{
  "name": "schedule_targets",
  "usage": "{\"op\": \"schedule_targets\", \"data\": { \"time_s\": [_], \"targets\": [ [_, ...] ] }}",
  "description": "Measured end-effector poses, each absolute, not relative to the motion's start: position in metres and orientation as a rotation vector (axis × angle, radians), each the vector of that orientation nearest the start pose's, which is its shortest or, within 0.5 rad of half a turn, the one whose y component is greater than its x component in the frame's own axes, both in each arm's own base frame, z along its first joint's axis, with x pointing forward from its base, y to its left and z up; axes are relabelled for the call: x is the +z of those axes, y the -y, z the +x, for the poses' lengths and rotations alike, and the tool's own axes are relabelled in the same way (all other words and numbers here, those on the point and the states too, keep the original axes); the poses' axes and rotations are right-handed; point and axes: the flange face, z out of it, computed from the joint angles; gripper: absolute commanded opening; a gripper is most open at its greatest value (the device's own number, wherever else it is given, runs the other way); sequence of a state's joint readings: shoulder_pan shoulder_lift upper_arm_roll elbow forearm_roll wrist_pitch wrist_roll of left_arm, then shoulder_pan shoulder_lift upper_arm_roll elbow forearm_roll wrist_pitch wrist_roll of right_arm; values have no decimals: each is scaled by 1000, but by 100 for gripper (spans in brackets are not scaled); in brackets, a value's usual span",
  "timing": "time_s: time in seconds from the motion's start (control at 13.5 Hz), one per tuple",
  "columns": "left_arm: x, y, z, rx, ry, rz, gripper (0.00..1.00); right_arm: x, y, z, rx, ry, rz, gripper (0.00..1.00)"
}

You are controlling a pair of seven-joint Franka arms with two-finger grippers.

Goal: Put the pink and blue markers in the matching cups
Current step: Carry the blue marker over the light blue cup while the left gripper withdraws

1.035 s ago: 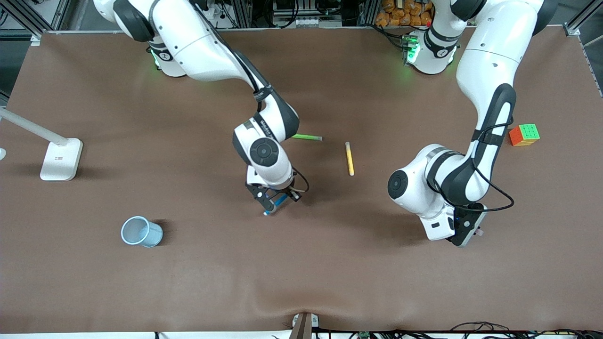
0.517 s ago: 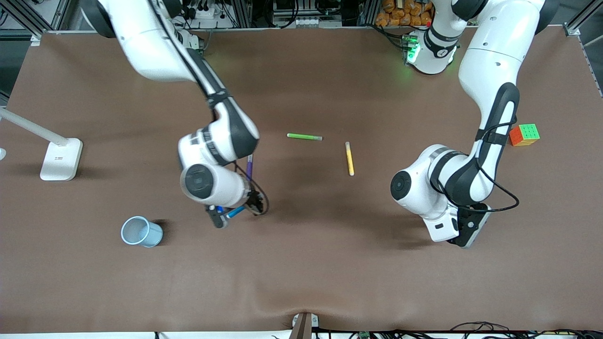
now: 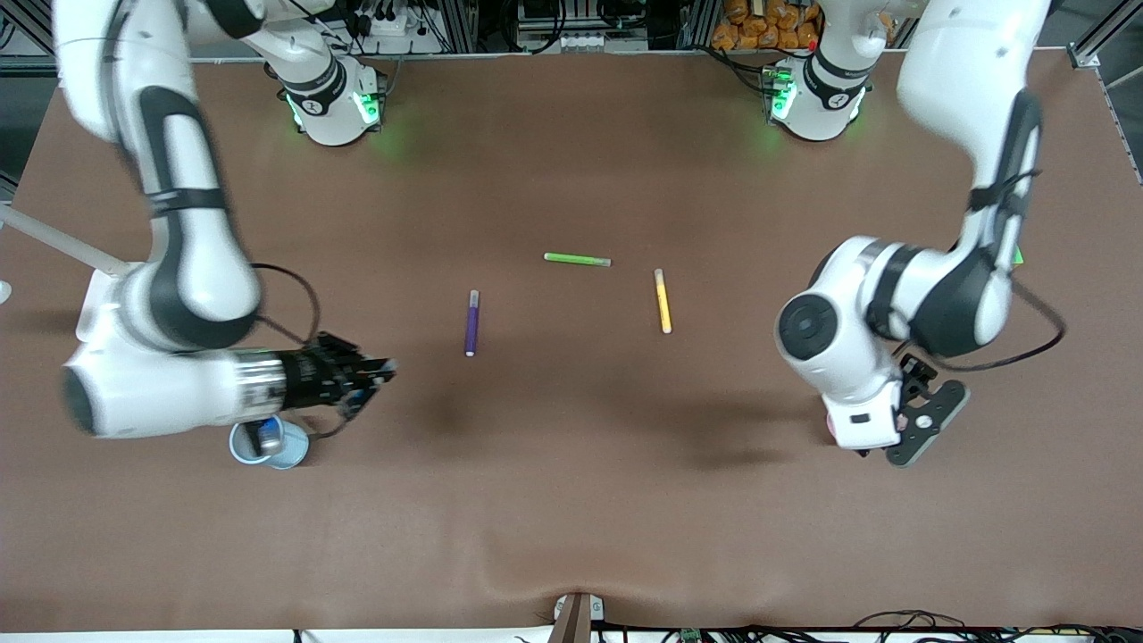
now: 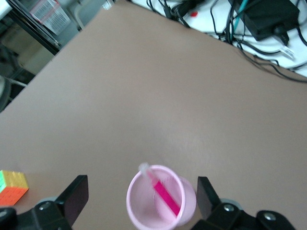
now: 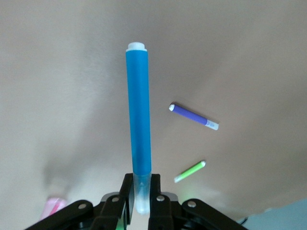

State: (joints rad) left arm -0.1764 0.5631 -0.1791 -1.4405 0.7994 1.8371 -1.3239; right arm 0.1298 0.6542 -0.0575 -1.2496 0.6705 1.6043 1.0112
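My right gripper [image 3: 375, 369] is shut on the pale cap of the blue marker [image 5: 138, 120], which sticks out from its fingers [image 5: 140, 184]. It hangs high over the table beside the pale blue cup [image 3: 290, 453]; the right arm's wrist covers part of that cup. My left gripper [image 3: 929, 421] is open and empty above the pink cup [image 4: 160, 199], its fingers [image 4: 76, 195] wide on either side. The pink marker [image 4: 165, 195] leans inside that cup. In the front view only a sliver of the pink cup [image 3: 830, 429] shows under the left arm.
A dark purple pen [image 3: 471, 322], a green pen [image 3: 577, 259] and a yellow pen [image 3: 662, 300] lie mid-table. A white lamp base [image 3: 103, 295] stands near the right arm's end. A colour cube [image 4: 12, 187] sits near the left arm.
The right arm has swung with the blue marker from mid-table to beside the blue cup, uncovering the purple pen. The left arm has risen a little and opened its gripper.
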Motion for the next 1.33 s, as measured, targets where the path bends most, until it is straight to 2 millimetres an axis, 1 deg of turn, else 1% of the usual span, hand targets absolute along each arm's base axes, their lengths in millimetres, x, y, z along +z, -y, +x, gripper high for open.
{"op": "schedule_targets", "data": {
  "time_s": [0.15,0.37,0.44,0.52,0.59,0.81,0.96,1.11,1.33],
  "targets": [
    [408,163,678,-446,860,-2491,100,377,-81,703,777,-1293,-2256,0],
    [452,162,667,-381,818,-2626,100,374,-17,702,749,-1189,-2245,0],
    [466,160,664,-364,811,-2666,100,373,2,702,735,-1170,-2235,0],
    [479,155,661,-341,804,-2704,100,370,15,701,728,-1158,-2229,0],
    [492,150,657,-309,787,-2743,100,366,23,700,727,-1145,-2228,0],
    [528,133,641,-225,705,-2832,100,343,31,699,727,-1088,-2241,0],
    [551,119,630,-180,649,-2874,100,317,48,698,738,-1070,-2231,0],
    [573,107,620,-168,660,-2921,100,293,62,697,754,-1067,-2199,0],
    [604,88,602,-135,644,-2974,100,279,71,695,769,-1080,-2172,0]
  ]
}}
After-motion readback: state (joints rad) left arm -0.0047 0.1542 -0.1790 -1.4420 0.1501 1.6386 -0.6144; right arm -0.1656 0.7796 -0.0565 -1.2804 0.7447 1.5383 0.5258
